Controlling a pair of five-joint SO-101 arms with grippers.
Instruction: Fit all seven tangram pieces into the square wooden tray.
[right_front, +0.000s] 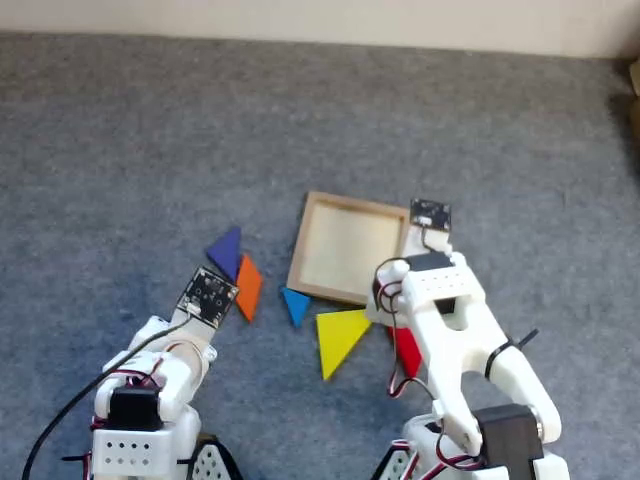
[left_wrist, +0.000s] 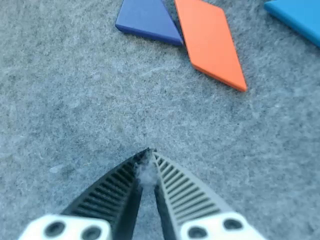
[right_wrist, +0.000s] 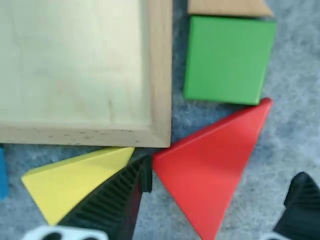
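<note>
The square wooden tray (right_front: 318, 208) lies mid-table with a bare floor. To its left on the carpet lie a dark blue triangle (right_front: 227, 252), an orange parallelogram (right_front: 248, 287) and a small blue triangle (right_front: 295, 304), and in front of the tray a yellow triangle (right_front: 340, 338). A red triangle (right_front: 405, 350) peeks out under the right arm (right_front: 440, 290). My left gripper (left_wrist: 147, 155) is shut on nothing, a short way from the dark blue triangle (left_wrist: 147, 17) and the orange parallelogram (left_wrist: 210, 40). My right gripper (right_wrist: 222, 177) is open and straddles the red triangle (right_wrist: 210, 165), beside the tray's corner (right_wrist: 160, 75), the yellow triangle (right_wrist: 70, 177) and a green square (right_wrist: 229, 59).
A plain wooden piece (right_wrist: 227, 7) lies just beyond the green square, outside the tray's rim. Grey carpet covers the table on all sides, with wide free room at the back and left. The left arm's base (right_front: 135, 420) stands at the front left.
</note>
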